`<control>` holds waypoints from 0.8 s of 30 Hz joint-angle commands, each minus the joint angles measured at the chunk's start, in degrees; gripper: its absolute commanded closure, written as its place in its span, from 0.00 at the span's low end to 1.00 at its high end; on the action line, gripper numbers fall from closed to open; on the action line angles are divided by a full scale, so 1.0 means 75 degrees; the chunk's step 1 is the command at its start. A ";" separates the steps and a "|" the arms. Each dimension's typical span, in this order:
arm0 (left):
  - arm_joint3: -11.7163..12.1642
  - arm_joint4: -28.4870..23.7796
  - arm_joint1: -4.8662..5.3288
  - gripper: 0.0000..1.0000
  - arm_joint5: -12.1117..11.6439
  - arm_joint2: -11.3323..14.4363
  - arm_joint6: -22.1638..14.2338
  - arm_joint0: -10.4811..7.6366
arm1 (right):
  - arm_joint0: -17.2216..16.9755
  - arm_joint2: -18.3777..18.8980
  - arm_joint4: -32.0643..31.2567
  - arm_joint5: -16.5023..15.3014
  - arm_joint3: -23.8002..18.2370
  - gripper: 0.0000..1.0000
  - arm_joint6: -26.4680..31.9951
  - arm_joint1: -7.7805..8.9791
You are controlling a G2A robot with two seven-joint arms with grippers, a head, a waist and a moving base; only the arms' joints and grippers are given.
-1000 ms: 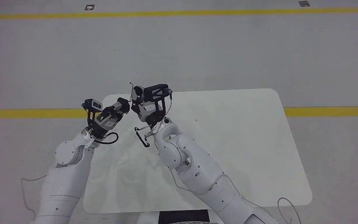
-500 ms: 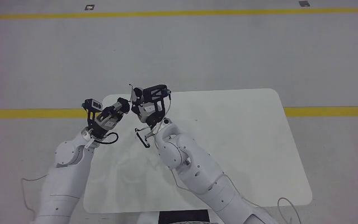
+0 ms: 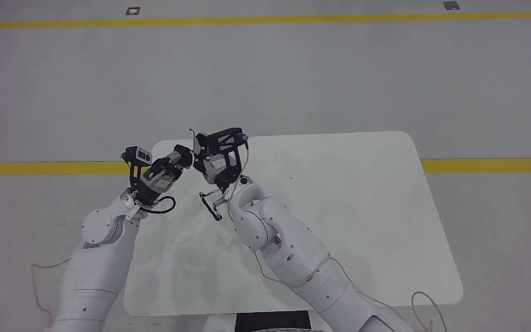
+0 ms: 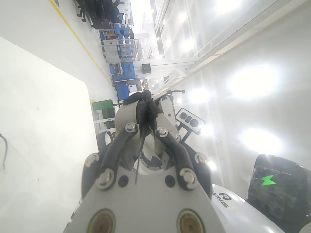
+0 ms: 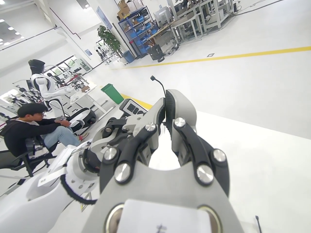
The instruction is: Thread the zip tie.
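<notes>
Above the table's (image 3: 348, 216) back left corner my two grippers meet tip to tip. In the right wrist view my right gripper (image 5: 166, 101) is shut on a thin black zip tie (image 5: 159, 83), whose small head end sticks out past the fingertips. My left gripper (image 4: 145, 109) is shut on a black zip tie strap (image 4: 142, 134); the strap runs back between its fingers toward the wrist. From above, the left gripper (image 3: 183, 155) and the right gripper (image 3: 202, 156) nearly touch, and a thin black zip tie end (image 3: 192, 135) rises above them.
A short black cable loop sits on the right arm's wrist, and another black piece (image 4: 4, 150) lies on the table in the left wrist view. The tabletop spreads out bare to the right of both arms.
The right gripper has shifted slightly toward the left gripper. The left arm has kept still.
</notes>
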 commanded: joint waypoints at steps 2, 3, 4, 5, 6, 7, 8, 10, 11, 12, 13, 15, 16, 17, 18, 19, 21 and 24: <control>0.0000 0.0000 0.0000 1.00 0.0000 0.0000 0.0000 0.0000 | -0.0005 0.0003 -0.0029 0.0010 0.0030 1.00 0.0014 0.0000; 0.0000 0.0000 0.0000 1.00 0.0000 0.0000 0.0000 0.0000 | -0.0006 0.0003 -0.0036 0.0011 0.0034 1.00 0.0018 -0.0001; 0.0000 0.0000 0.0000 1.00 0.0000 0.0000 0.0000 0.0000 | -0.0008 0.0002 -0.0043 0.0011 0.0038 1.00 0.0021 -0.0001; 0.0000 0.0000 0.0000 1.00 0.0000 0.0000 0.0000 0.0000 | -0.0011 0.0001 -0.0052 0.0010 0.0043 1.00 0.0023 -0.0002; 0.0000 0.0000 0.0000 1.00 0.0000 0.0000 0.0000 0.0000 | -0.0014 -0.0001 -0.0057 0.0009 0.0046 1.00 0.0023 -0.0002; 0.0000 0.0000 0.0000 1.00 0.0000 0.0000 0.0000 0.0000 | -0.0016 -0.0001 -0.0063 0.0008 0.0052 1.00 0.0024 -0.0003; 0.0000 0.0000 0.0000 1.00 0.0000 0.0000 0.0000 0.0000 | -0.0017 -0.0003 -0.0074 0.0008 0.0062 1.00 0.0025 -0.0003; 0.0000 0.0000 0.0000 1.00 0.0000 0.0000 0.0000 0.0000 | -0.0019 -0.0003 -0.0081 0.0006 0.0071 1.00 0.0024 -0.0005; 0.0000 0.0000 0.0000 1.00 0.0000 0.0000 0.0000 0.0000 | -0.0020 -0.0002 -0.0088 0.0006 0.0076 1.00 0.0023 -0.0005; 0.0000 0.0000 0.0000 1.00 0.0000 0.0000 0.0000 0.0000 | -0.0022 -0.0001 -0.0094 0.0007 0.0080 1.00 0.0019 -0.0006; 0.0000 0.0000 0.0000 1.00 0.0000 0.0000 0.0000 0.0000 | -0.0024 0.0001 -0.0095 0.0008 0.0081 1.00 0.0015 -0.0007; 0.0000 0.0000 0.0000 1.00 0.0000 0.0000 0.0000 0.0000 | -0.0030 0.0007 -0.0094 0.0007 0.0085 1.00 0.0005 -0.0008; 0.0000 0.0000 0.0000 1.00 0.0000 0.0000 0.0000 0.0000 | -0.0033 0.0011 -0.0093 0.0006 0.0086 1.00 0.0001 -0.0008; 0.0000 0.0000 0.0000 1.00 0.0000 0.0000 0.0000 0.0000 | -0.0035 0.0014 -0.0094 0.0004 0.0086 1.00 -0.0003 -0.0008; 0.0000 0.0000 0.0000 1.00 0.0000 0.0000 0.0000 0.0000 | -0.0038 0.0016 -0.0093 0.0001 0.0087 1.00 -0.0008 -0.0009; 0.0000 0.0000 0.0000 1.00 0.0000 0.0000 0.0000 0.0000 | -0.0040 0.0019 -0.0095 -0.0006 0.0089 1.00 -0.0012 -0.0009; 0.0000 0.0000 0.0000 1.00 0.0000 0.0000 0.0000 0.0000 | -0.0044 0.0023 -0.0094 -0.0019 0.0097 1.00 -0.0009 -0.0009; 0.0000 0.0000 0.0000 1.00 0.0000 0.0000 0.0000 0.0000 | -0.0051 0.0025 -0.0096 -0.0051 0.0117 1.00 0.0010 -0.0008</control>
